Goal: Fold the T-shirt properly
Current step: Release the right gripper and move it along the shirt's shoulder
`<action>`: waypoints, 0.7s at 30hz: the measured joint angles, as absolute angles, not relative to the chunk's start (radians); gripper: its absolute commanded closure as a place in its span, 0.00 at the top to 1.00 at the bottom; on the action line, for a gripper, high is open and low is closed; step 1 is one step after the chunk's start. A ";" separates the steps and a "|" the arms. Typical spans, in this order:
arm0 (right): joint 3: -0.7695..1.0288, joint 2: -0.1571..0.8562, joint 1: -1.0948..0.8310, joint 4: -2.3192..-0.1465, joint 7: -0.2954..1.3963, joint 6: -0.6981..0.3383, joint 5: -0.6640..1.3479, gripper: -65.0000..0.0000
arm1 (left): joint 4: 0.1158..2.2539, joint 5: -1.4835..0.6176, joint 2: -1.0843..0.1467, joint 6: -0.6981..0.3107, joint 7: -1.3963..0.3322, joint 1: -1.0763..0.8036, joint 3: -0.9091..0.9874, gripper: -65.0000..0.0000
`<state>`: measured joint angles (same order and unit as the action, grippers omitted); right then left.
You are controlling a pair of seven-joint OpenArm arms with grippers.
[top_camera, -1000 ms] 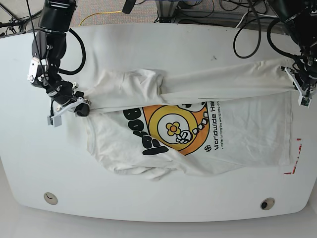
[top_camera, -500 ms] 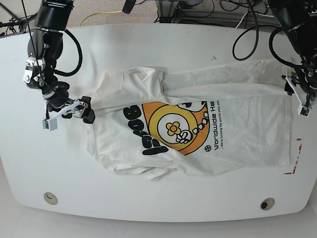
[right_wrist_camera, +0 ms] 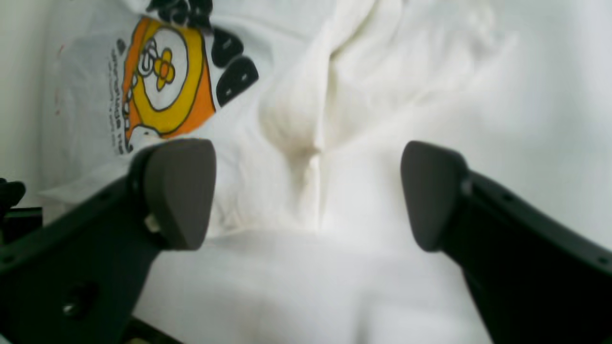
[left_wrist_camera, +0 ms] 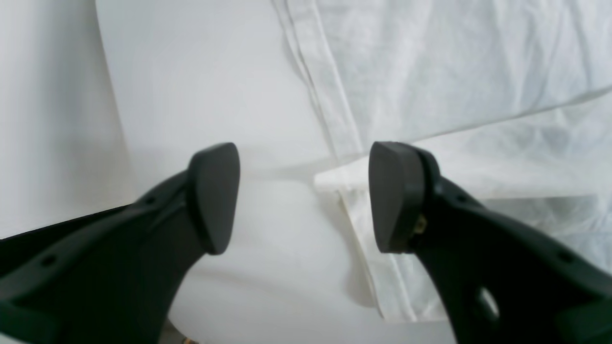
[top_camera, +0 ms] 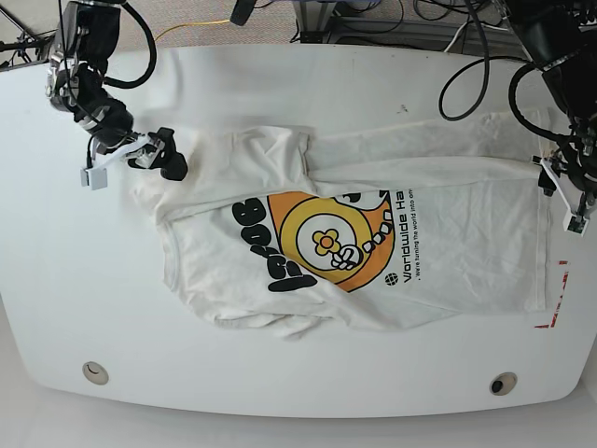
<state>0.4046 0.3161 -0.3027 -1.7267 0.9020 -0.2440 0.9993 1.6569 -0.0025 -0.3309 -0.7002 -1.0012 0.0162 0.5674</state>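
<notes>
With both jaws apart and empty, left pincer [left_wrist_camera: 303, 196] hangs beside the T-shirt [top_camera: 373, 243] hem corner; right pincer [right_wrist_camera: 306, 191] hovers above its bunched sleeve end. Shirt lies half-folded on the counter [top_camera: 280, 84].

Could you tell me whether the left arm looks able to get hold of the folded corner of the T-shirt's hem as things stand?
Probably yes. The left pincer is open, the folded hem corner of the T-shirt lies just ahead between its jaws, and bare table lies on one side of it.
</notes>
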 measured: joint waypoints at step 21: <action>0.280 0.226 -0.329 -1.662 0.921 -0.306 1.023 0.89 | 1.658 -0.001 -0.330 -0.701 -1.001 0.014 0.569 0.61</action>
<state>0.2802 0.2264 -0.3294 -1.6623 0.9215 -0.3058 1.0229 1.6577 -0.0006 -0.3298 -0.7006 -1.0008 0.0143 0.5694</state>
